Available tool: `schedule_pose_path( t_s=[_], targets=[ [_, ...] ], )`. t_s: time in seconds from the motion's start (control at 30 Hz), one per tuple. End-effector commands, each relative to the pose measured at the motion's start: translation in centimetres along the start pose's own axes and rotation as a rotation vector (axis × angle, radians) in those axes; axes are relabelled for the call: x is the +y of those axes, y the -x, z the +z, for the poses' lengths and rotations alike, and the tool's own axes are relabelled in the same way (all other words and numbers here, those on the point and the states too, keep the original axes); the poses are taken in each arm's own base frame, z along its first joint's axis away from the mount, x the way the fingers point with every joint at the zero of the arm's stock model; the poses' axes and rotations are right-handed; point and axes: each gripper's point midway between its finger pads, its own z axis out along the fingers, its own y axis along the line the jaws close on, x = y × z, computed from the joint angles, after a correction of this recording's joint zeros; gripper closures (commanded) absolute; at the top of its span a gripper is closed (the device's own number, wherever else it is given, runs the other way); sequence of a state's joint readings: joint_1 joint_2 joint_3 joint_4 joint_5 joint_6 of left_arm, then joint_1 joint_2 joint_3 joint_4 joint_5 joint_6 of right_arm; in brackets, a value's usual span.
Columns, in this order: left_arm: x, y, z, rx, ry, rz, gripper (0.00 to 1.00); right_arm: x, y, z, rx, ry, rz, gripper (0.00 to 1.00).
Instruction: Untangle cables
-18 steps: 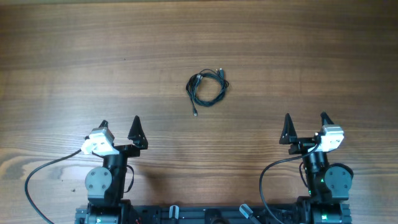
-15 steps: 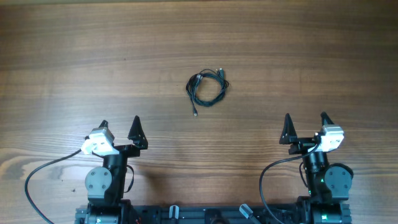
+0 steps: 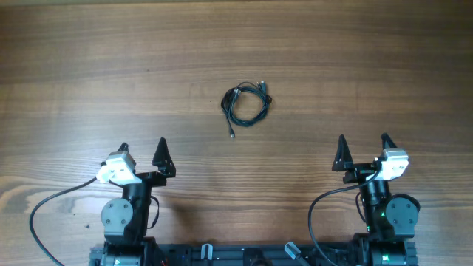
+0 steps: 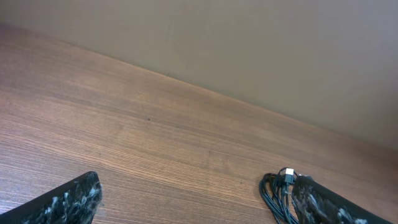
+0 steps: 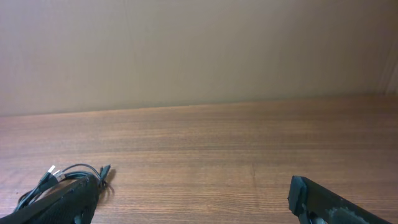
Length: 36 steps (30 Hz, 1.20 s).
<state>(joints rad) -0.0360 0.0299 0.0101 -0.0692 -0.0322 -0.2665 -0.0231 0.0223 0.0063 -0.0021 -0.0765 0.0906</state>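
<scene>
The black cables (image 3: 247, 106) sit in one small loose coil around the middle of the wooden tabletop (image 3: 111, 66). A short tail with a plug trails off the coil toward the robot's side, and a couple more plug ends poke out along the far edge of the coil.

Both arms are parked at the near edge, well apart from the coil and not touching it. The left end effector (image 3: 143, 144) has its fingers spread wide with nothing between them. Same deal for the right end effector (image 3: 363, 137): fingers apart, gripping nothing.

From the left wrist cam the coil (image 4: 277, 196) peeks out low on the right, partly hidden behind one finger (image 4: 329, 205), with a little silver plug tip showing. In the right wrist cam the coil (image 5: 68, 174) is low on the left, right behind that side's finger (image 5: 56, 208).
</scene>
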Motion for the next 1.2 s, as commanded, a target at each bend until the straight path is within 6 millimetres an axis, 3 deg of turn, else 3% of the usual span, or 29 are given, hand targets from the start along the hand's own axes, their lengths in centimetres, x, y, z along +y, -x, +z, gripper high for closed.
schedule_pose_path(
  t_s=[0.0,0.3,0.37,0.43,0.5,0.6,0.7,0.73,0.8,0.87,0.9,0.97,1.0,1.03,1.1,1.17],
  targets=[
    [0.5,-0.2,0.1,0.003,0.02,0.02,0.0,-0.4,0.1,0.0,-0.006,-0.021,0.014,0.0],
    [0.5,-0.2,0.1,0.003,0.02,0.02,0.0,-0.4,0.1,0.0,-0.006,-0.021,0.018,0.0],
    [0.4,-0.2,0.1,0.003,0.019,0.019,0.0,0.2,0.1,0.0,-0.003,0.016,0.154,0.0],
    [-1.3,-0.9,0.0,0.043,-0.085,-0.021,0.0,2.6,0.2,-0.2,0.02,0.153,0.297,0.0],
    [-4.0,-1.3,-0.5,0.088,-0.235,-0.11,0.0,6.9,0.0,-1.4,0.074,0.412,0.295,0.0],
    [-7.2,-1.4,-1.6,0.132,-0.419,-0.15,0.0,9.7,-0.1,-2.9,0.13,0.588,0.28,0.0],
    [-8.0,-1.9,-2.2,0.243,-0.436,-0.168,0.0,11.2,3.4,-3.7,0.112,0.682,0.222,0.0],
    [-8.6,-0.4,-2.3,0.265,-0.436,-0.168,0.0,11.8,5.9,-3.8,0.105,0.71,0.209,0.0],
    [-9.8,2.6,-2.2,0.286,-0.438,-0.146,0.0,12.9,8.9,-3.6,0.134,0.775,0.214,0.0],
    [-11.3,6.9,-1.4,0.403,-0.388,-0.176,0.0,14.3,10.9,-2.9,0.306,0.869,0.3,0.01],
    [-11.6,7.9,-1.1,0.462,-0.361,-0.191,0.0,14.6,10.8,-2.6,0.379,0.893,0.343,0.0],
    [-11.9,8.6,-0.2,0.592,-0.302,-0.227,0.0,14.7,8.4,-1.2,0.544,0.896,0.449,0.0],
    [-12.1,7.1,-0.6,0.698,-0.296,-0.269,0.0,14.4,5.8,-1.1,0.681,0.854,0.533,0.0],
    [-12.0,5.8,-0.8,0.766,-0.292,-0.284,0.0,14.5,4.0,-1.0,0.73,0.874,0.511,0.0],
    [-11.8,3.8,-0.8,0.858,-0.309,-0.245,0.0,15.3,1.7,-1.2,0.805,0.951,0.484,0.0],
    [-11.3,1.7,-0.6,0.956,-0.292,-0.233,0.0,16.7,1.2,-1.1,0.819,1.0,0.403,0.0]
  ],
)
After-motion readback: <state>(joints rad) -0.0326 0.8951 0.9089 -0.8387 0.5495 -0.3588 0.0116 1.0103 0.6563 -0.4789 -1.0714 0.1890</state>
